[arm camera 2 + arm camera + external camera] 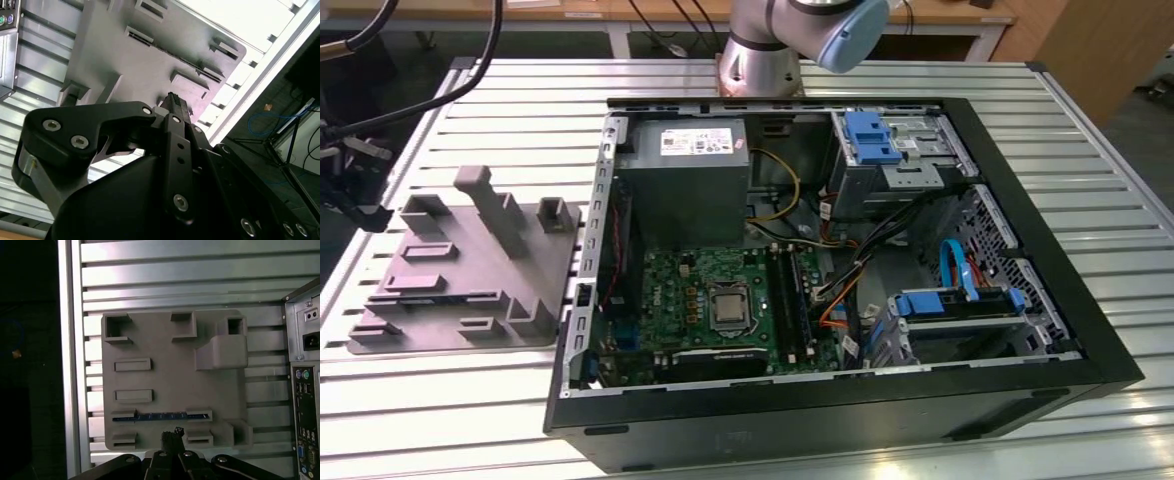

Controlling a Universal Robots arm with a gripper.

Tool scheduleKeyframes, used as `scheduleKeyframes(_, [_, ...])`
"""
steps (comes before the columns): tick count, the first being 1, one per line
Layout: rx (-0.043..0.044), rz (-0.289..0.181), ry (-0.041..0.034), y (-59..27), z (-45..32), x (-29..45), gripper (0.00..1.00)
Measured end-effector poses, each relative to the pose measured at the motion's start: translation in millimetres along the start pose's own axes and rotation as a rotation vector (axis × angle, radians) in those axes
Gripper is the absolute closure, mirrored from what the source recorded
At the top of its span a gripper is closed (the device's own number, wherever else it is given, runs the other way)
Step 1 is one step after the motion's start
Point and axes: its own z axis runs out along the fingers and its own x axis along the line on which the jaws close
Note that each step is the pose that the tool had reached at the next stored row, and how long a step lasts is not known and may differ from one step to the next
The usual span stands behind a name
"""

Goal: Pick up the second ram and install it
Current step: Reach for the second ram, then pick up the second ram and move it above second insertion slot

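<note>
Gripper (pixel 172 432) closed, empty — the memory stick (pixel 160 416) lies slotted in the grey plate (pixel 170 375) near its tips, lengthwise across them.

Exterior view: raised, off the arm, tilted down across the ribbed silver metal table (pixel 454 400). It takes in the open black computer case (pixel 854 410) and, at the exterior view's left, the grey moulded plastic fixture plate (pixel 414 300).
First wrist view: directly above that plate (pixel 170 375), facing down.
Second wrist view: close behind the black gripper (pixel 174 102), oblique onto the plate.
Shared by all three: plate and table.
</note>
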Motion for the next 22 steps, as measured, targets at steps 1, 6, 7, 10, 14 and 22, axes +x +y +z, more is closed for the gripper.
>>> scheduleKeyframes(1, [0.0001, 0.000, 0.0006, -0.6, 1.0, 0.0, 0.90])
scheduleKeyframes(6, [0.0001, 0.000, 0.0019, -3.6, 5.1, -0.2, 0.90])
scheduleKeyframes(7, [0.0001, 0.000, 0.0020, -4.0, 5.6, -0.2, 0.90])
scheduleKeyframes(10, [0.0002, 0.000, 0.0022, -4.1, 6.2, -0.2, 0.90])
scheduleKeyframes(14, [0.0002, 0.000, 0.0022, -4.1, 6.4, -0.2, 0.90])
scheduleKeyframes(22, [0.0001, -0.002, 0.0021, -4.1, 6.7, -0.4, 0.90])
